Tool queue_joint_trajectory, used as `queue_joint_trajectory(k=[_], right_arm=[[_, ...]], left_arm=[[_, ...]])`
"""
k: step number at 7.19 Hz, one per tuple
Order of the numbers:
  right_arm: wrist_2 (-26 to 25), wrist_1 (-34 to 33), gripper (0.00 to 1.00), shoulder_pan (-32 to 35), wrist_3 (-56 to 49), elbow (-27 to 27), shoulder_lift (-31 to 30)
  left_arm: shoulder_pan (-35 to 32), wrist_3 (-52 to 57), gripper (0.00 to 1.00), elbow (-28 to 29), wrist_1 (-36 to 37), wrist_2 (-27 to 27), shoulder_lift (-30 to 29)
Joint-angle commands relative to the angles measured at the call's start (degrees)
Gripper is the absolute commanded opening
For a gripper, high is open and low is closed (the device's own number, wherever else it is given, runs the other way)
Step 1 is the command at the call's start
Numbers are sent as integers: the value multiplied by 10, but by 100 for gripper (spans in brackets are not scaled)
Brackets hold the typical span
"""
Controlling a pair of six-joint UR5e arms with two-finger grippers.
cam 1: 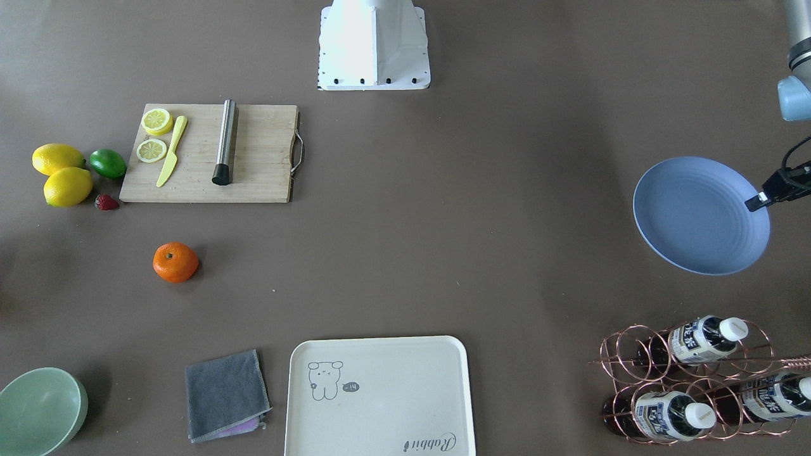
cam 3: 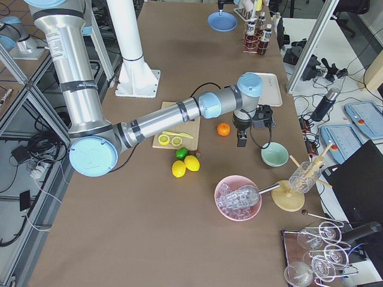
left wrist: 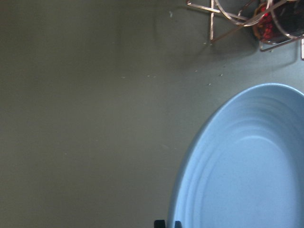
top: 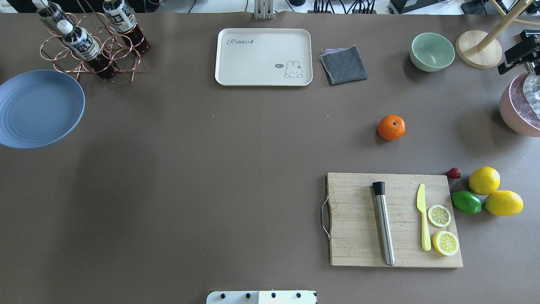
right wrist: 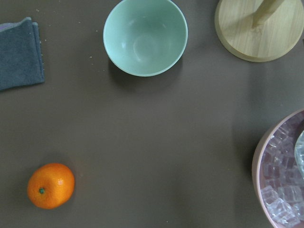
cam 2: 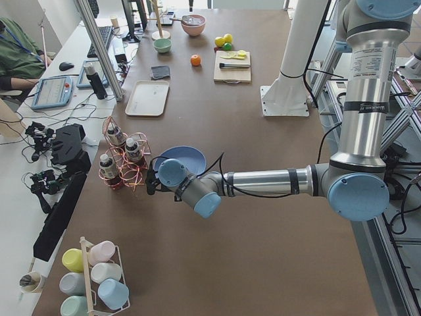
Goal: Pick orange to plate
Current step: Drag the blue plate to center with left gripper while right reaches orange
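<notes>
The orange (top: 391, 127) lies alone on the brown table, right of the middle and beyond the cutting board; the right wrist view has it at lower left (right wrist: 51, 185). Far off at the table's left end is the light-blue plate (top: 38, 109), held up off the table, with nothing on it. My left gripper (left wrist: 166, 224) hovers at the plate's (left wrist: 247, 166) rim; only two dark fingertips show, close together, holding the rim. My right gripper (top: 512, 59) hangs at the right edge, between the orange and the mint bowl (right wrist: 145, 35). Its fingers are open.
A cutting board (top: 394, 219) carries a metal rod, a yellow knife and lemon slices. Two lemons, a lime (top: 466, 202) and a strawberry lie right of it. A cream tray (top: 263, 57), grey cloth (top: 344, 64), bottle rack (top: 90, 46) and pink ice bowl (top: 521, 105) line the edges.
</notes>
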Motion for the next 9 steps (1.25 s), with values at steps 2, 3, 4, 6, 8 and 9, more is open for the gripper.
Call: queue_joint_trajectory(k=[2, 3, 4, 6, 8, 9], right_arm=[[-76, 160, 100, -108, 164, -53, 18], [-83, 204, 100, -130, 171, -84, 23], [-113, 216, 100, -154, 174, -91, 27], [-156, 217, 100, -208, 234, -92, 56], [-166, 217, 100, -229, 235, -96, 57], [-172, 217, 100, -239, 235, -107, 60]], left_arm=[[131, -229, 0, -139, 1, 109, -6], [174, -299, 0, -156, 1, 149, -28], [238, -378, 0, -165, 2, 213, -63], [341, -448, 0, -163, 66, 326, -154], [433, -495, 0, -161, 82, 421, -192], [467, -498, 0, -161, 82, 462, -192]])
